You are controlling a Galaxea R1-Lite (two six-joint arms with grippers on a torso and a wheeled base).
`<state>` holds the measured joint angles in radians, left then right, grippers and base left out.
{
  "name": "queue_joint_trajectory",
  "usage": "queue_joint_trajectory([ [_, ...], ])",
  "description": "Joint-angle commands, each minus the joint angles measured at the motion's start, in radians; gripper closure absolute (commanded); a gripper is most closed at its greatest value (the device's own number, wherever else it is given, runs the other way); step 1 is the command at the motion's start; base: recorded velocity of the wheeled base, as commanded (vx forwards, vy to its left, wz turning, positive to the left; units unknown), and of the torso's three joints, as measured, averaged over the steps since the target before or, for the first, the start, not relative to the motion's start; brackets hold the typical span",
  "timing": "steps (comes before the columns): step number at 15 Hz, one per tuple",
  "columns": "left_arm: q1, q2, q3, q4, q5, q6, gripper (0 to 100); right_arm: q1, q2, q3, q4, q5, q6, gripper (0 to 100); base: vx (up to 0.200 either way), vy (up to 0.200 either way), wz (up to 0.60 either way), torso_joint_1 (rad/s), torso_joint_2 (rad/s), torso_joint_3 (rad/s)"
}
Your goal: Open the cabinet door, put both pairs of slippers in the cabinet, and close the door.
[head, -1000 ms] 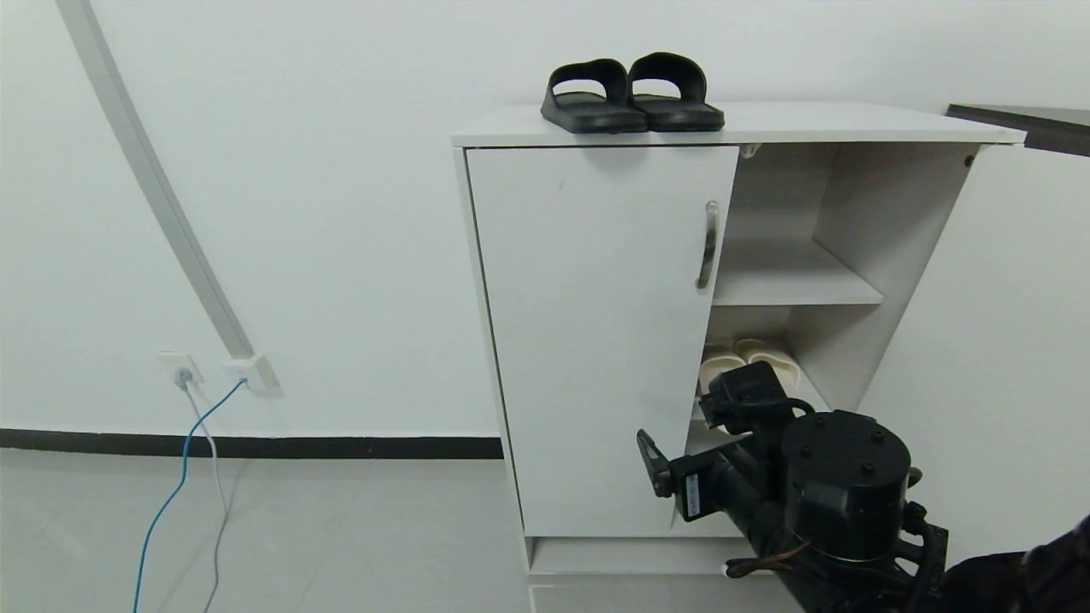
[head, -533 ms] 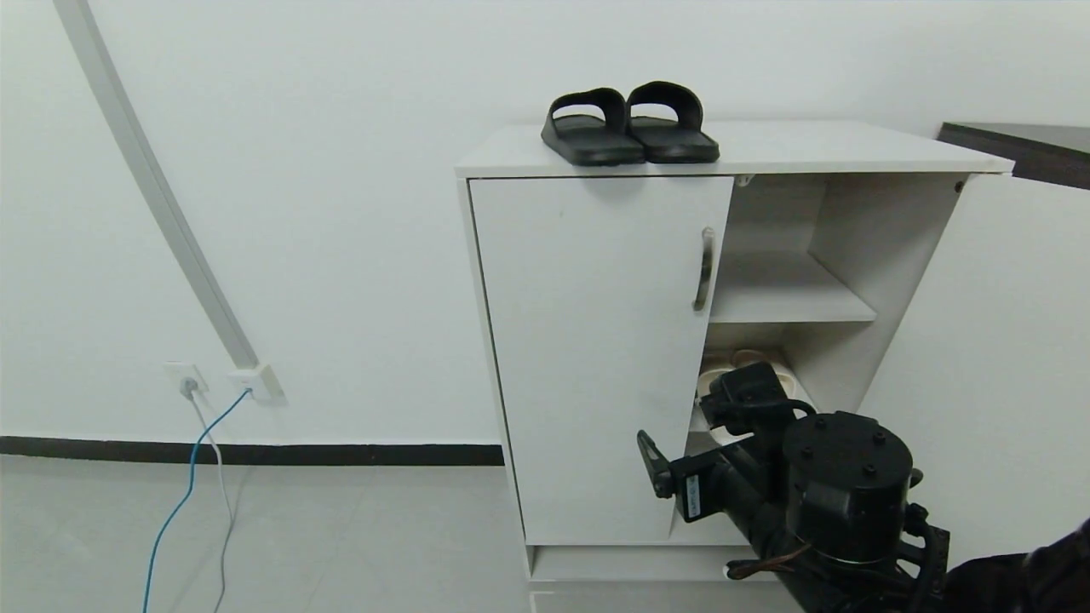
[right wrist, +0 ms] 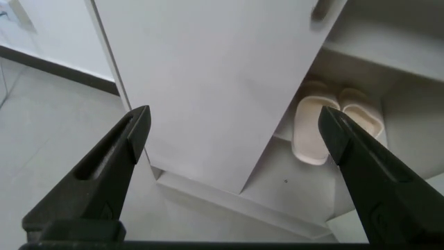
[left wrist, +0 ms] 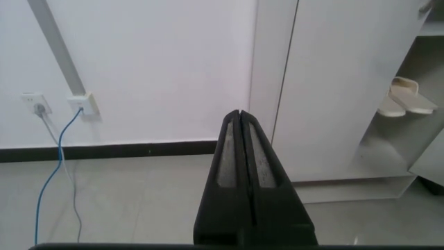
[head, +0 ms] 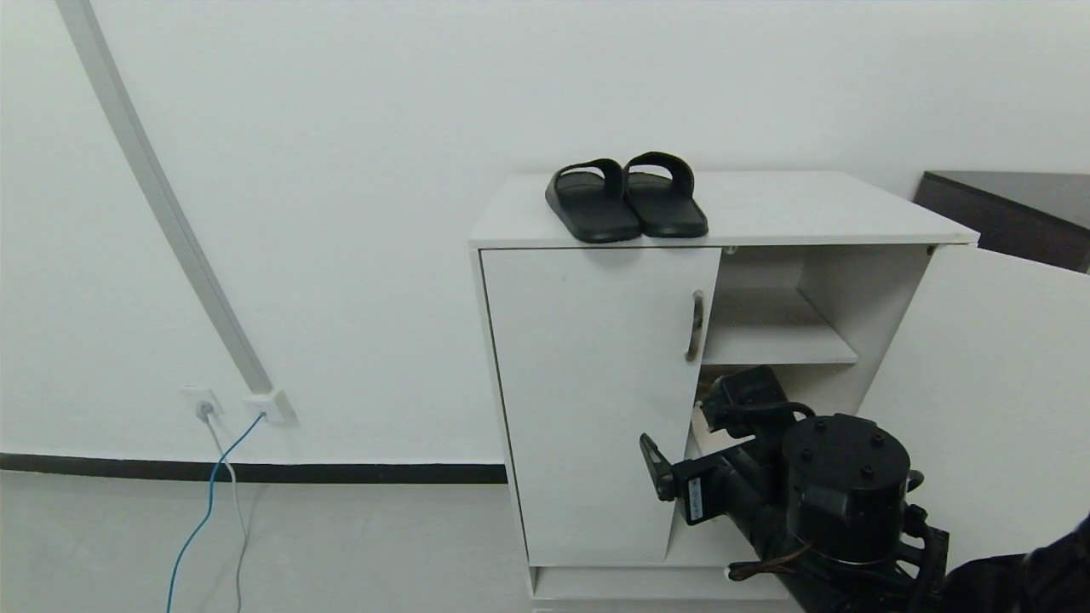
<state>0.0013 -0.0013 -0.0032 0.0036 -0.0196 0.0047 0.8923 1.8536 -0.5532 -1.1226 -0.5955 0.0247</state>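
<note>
A white cabinet [head: 596, 400] stands against the wall, its right door [head: 996, 383] swung open and its left door shut. A pair of black slippers [head: 626, 197] sits on the cabinet top. A pair of cream slippers [right wrist: 326, 123] lies on the lower shelf inside, also visible as cream slippers [left wrist: 406, 96] in the left wrist view. My right gripper [right wrist: 236, 160] is open, held low in front of the cabinet, empty. My left gripper [left wrist: 241, 149] is shut with nothing in it, pointing at the wall and floor just left of the cabinet.
A dark table [head: 1013, 209] stands to the cabinet's right behind the open door. Wall sockets [head: 238, 402] with blue and grey cables sit low on the wall at left, under a slanted grey conduit [head: 162, 204]. Grey floor spreads to the left.
The whole head view has shifted: the camera rose, so the cabinet sits lower and its top shows more. The arms and slippers kept their places.
</note>
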Motion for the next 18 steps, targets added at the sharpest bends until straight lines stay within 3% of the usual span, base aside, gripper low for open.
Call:
queue_joint_trajectory([
  [1, 0.0, 0.001, 0.0, -0.001, 0.0, 0.0, 100, 0.002, 0.002, 0.001, 0.0, 0.0, 0.0, 0, 0.0, 0.0, 0.0, 0.139, -0.47, -0.315],
  [18, 0.0, 0.001, 0.0, -0.001, 0.0, 0.001, 100, 0.007, 0.002, 0.009, -0.002, 0.008, 0.001, 0, 0.0, 0.0, 0.0, 0.204, -0.52, -0.321],
])
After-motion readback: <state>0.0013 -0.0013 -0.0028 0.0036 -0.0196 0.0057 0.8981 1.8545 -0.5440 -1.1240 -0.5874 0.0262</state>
